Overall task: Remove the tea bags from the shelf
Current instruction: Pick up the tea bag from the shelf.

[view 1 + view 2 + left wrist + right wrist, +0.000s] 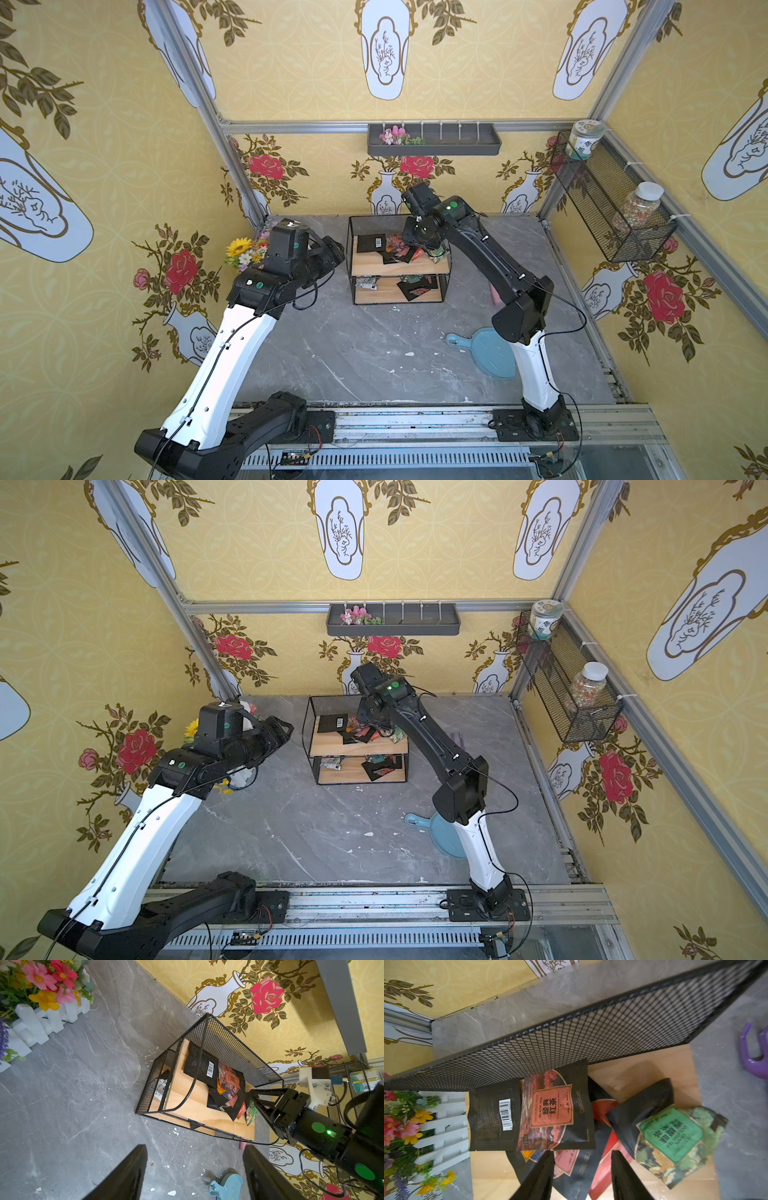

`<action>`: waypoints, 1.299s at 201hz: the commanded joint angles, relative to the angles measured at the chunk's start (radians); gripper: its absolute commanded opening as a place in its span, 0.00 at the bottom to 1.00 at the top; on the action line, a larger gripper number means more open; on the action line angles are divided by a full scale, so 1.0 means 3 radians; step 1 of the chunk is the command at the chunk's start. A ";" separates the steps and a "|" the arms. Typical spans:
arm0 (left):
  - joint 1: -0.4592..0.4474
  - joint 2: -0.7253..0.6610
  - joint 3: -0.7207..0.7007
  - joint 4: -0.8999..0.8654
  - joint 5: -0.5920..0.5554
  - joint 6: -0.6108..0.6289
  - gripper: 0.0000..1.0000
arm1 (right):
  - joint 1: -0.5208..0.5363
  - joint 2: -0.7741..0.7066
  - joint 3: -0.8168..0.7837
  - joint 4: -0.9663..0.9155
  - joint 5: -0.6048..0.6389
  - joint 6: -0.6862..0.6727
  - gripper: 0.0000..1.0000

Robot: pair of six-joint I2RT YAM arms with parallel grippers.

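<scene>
The shelf stands at the back middle of the table, two wooden boards in a black wire frame. Several tea bags lie heaped on its top board: a barcode sachet, a red-print one, a green one. More tea bags lie on the lower board. My right gripper hangs over the heap, open, its fingers either side of a dark sachet. My left gripper is open and empty, left of the shelf.
A flower box with a white fence sits in the back left corner. A blue paddle-shaped thing lies by the right arm's base. A purple hook lies right of the shelf. A mesh basket with jars hangs on the right wall.
</scene>
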 commanded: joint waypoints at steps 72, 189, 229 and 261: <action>-0.0003 0.0071 0.0102 0.0057 0.0049 0.0103 0.78 | -0.0073 0.0020 -0.0213 0.0171 -0.0146 0.0242 0.42; -0.0001 0.0066 0.0087 0.0103 0.0066 0.0131 0.76 | -0.0090 0.0002 -0.0239 0.0343 -0.0219 0.0320 0.37; -0.0001 0.0063 0.0067 0.0117 0.0081 0.0116 0.76 | -0.0095 0.0006 -0.0239 0.0343 -0.0215 0.0312 0.35; -0.0001 0.0059 0.0057 0.0118 0.0087 0.0110 0.76 | -0.0100 0.0020 -0.0239 0.0369 -0.0239 0.0315 0.32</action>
